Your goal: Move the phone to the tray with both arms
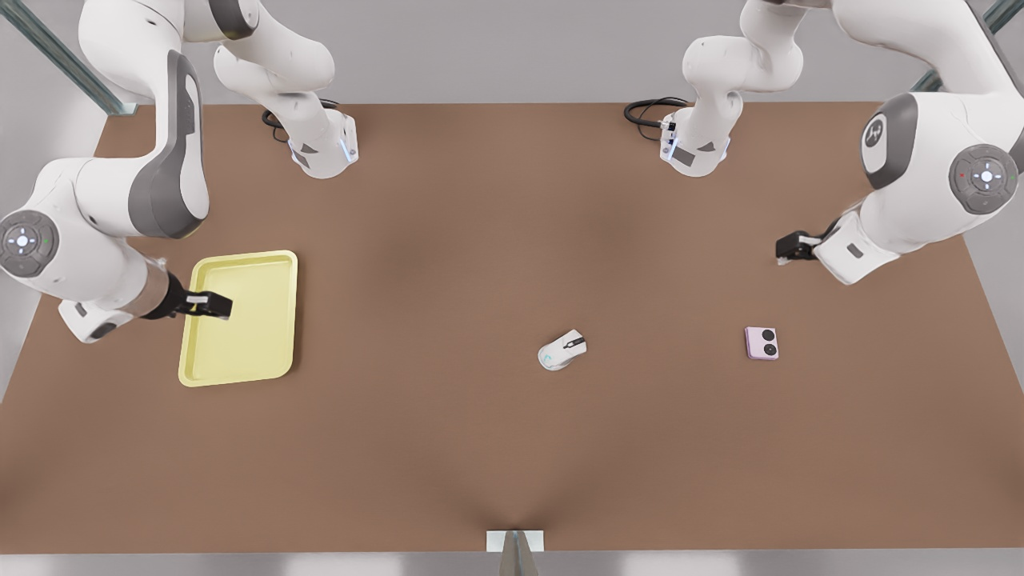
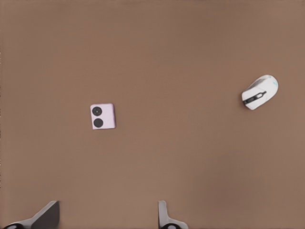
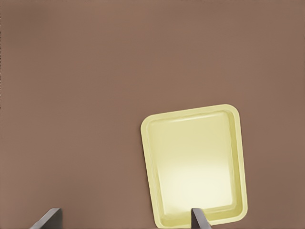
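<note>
One phone lay flat on the brown tabletop, toward the front view's right, its pale pink face up and two black circles lined along one edge; no lettering could be read on it. A single white mouse sat well apart from it, nearer the middle of the tabletop, with a dark strip down its back and no legible mark. One pale yellow tray rested far off on the front view's left, its raised rim and rounded corners plain to see, nothing lying in it. Two white arms reached in from the far side. The left end effector hung above bare tabletop on the front view's right, near the phone but not touching it, and in its wrist view two fingertips stood wide apart with nothing between them. The right end effector hovered over the tray on the front view's left, its two fingers likewise spread and gripping nothing. A round grey emblem showed on one arm's joint, too small to read.
</note>
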`<action>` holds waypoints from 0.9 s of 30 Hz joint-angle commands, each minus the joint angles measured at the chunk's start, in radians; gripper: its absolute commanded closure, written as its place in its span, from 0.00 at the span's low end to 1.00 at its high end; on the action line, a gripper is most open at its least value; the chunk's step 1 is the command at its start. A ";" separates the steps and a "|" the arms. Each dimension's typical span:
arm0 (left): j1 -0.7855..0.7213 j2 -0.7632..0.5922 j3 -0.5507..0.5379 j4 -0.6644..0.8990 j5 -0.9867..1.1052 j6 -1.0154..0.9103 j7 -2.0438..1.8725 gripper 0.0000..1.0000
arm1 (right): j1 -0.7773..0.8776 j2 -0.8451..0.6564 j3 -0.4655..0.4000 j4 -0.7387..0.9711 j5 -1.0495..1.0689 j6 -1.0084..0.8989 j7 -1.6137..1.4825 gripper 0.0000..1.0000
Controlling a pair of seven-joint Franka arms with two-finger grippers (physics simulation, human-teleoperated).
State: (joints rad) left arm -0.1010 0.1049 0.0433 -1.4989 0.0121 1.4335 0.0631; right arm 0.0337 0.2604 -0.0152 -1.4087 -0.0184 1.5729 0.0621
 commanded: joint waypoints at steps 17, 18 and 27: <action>0.118 0.438 0.027 -0.323 -0.011 0.763 0.067 0.00 | 0.000 -0.001 0.000 0.000 -0.002 0.067 0.031 0.00; 0.135 0.446 0.027 -0.323 -0.011 0.765 0.069 0.00 | 0.000 -0.001 0.000 0.000 -0.001 0.068 0.031 0.00; 0.161 0.480 0.032 -0.357 0.006 0.788 0.070 0.00 | 0.000 0.014 0.000 0.027 -0.002 0.067 0.033 0.00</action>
State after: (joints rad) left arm 0.0591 0.5807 0.0750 -1.8579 0.0146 2.1791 0.1137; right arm 0.0339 0.2718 -0.0153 -1.3889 -0.0205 1.6403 0.0872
